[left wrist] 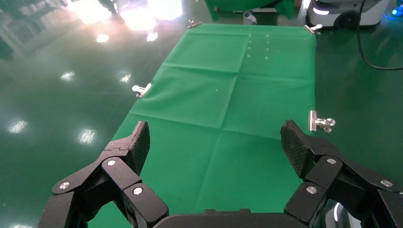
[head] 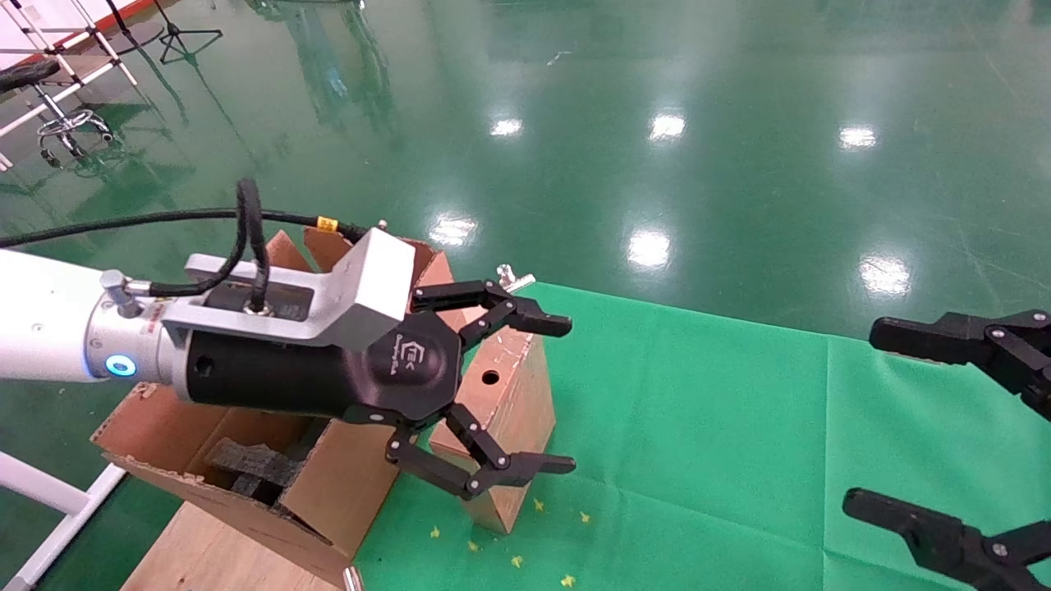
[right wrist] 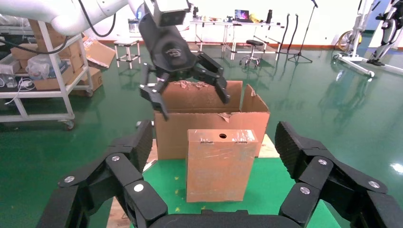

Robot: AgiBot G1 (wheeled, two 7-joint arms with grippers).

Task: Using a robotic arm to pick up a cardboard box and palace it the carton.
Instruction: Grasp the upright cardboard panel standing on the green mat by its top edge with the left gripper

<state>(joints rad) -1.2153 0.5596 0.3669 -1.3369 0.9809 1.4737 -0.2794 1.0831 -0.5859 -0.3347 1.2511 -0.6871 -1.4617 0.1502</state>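
Observation:
The small reddish-brown cardboard box point(head: 517, 410) stands upright on the left end of the green cloth, its round hole near the top, and also shows in the right wrist view point(right wrist: 221, 164). The large carton point(head: 337, 484) with raised flaps and dark foam inside stands right behind it, also in the right wrist view point(right wrist: 209, 121). My left gripper point(head: 568, 396) on the white arm hangs open and empty above the box and carton, touching neither. In the left wrist view my left gripper point(left wrist: 215, 128) sees cloth, clips and the floor around it. My right gripper point(head: 862, 417) is open and empty at the right, facing the box point(right wrist: 214, 128).
The green cloth point(head: 739, 427) is held to the table by silver clips point(head: 513, 279) point(left wrist: 321, 122). A wooden board point(head: 205, 550) lies under the carton. Small yellow specks point(head: 517, 561) lie by the box. A stool and stands point(head: 57, 123) stand on the green floor far left.

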